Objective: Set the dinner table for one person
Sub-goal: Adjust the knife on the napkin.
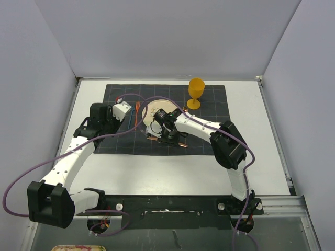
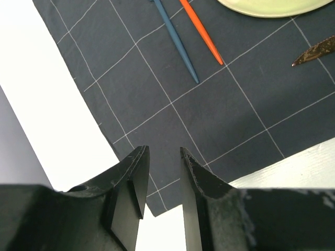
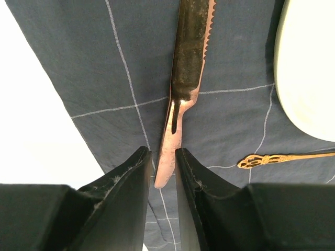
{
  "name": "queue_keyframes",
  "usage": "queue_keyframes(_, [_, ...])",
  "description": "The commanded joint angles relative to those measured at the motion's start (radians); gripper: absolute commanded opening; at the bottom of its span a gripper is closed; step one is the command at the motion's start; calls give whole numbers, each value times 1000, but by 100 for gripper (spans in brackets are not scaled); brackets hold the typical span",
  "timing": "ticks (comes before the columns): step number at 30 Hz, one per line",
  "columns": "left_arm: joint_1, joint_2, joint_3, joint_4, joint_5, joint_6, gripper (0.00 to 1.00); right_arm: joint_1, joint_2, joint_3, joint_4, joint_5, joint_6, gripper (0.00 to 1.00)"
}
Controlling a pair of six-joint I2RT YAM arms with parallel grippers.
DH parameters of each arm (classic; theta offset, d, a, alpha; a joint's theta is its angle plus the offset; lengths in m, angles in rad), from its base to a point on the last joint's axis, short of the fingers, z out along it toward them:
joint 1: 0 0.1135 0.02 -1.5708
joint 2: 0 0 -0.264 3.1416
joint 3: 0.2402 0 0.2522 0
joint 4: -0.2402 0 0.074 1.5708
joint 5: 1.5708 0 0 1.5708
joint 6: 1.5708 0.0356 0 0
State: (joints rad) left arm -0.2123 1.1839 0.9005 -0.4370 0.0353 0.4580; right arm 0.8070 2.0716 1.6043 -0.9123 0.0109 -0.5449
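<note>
Dinner table [image 1: 157, 172] = big white flat top under everything, metal rail [image 1: 272, 201] along near edge. Judgement: heavy, rigid, smooth, prob. a bit slick for thin cutlery. Nothing on it to take hold of; it's the surface to set onto, so any grips go on the small items.

Far left: left gripper [image 2: 163, 151] hangs well above near-left corner of the cloth [image 2: 220, 115], w/ bare white top just beside it. Jaws parted, narrow gap, nothing between them, so released and empty.

Cloth: dark grey woven fabric, thin light grid, lies flat on the table, soft, would likely bunch if dragged.

Next right: blue handle [image 2: 178, 44] and orange handle [image 2: 203, 34], slim tapering sticks, look like plastic, side by side, not touching, left of the plate [image 2: 272, 6]. Plate is pale, round, glossy rim, prob. stiff and breakable, mid-cloth.

In front of the plate: knife [image 3: 191, 47], copper-tone metal, mirror finish, serrated edge, flat on the cloth. Thin and slick, so best pinched across the handle. Right gripper [image 3: 162, 151] sits at the handle's end, jaws a little apart w/ the tip between them. A sliver of cloth shows on one side, so it reads as let go, not clamped.

Just right of it: ornate gold handle [image 3: 272, 158], pierced filigree, its business end hidden.

Far right, back of cloth: yellow goblet [image 1: 196, 91], upright, stemmed, looks like light plastic, tippy.
</note>
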Motion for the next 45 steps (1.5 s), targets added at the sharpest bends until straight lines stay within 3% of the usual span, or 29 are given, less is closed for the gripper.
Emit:
queue_keyframes(1, [3, -32, -1, 43, 14, 6, 29, 9, 8, 36, 31, 17, -12, 28])
queue_keyframes(20, [2, -30, -6, 39, 6, -1, 41, 6, 88, 79, 31, -29, 11, 34])
queue_keyframes(25, [2, -30, -13, 37, 9, 3, 41, 5, 111, 93, 18, -46, 27, 27])
queue_keyframes(32, [3, -27, -22, 35, 9, 15, 41, -3, 127, 129, -20, -67, 44, 1])
queue_keyframes(45, [2, -21, -15, 33, 13, 29, 41, -1, 83, 197, -94, -79, 63, 0])
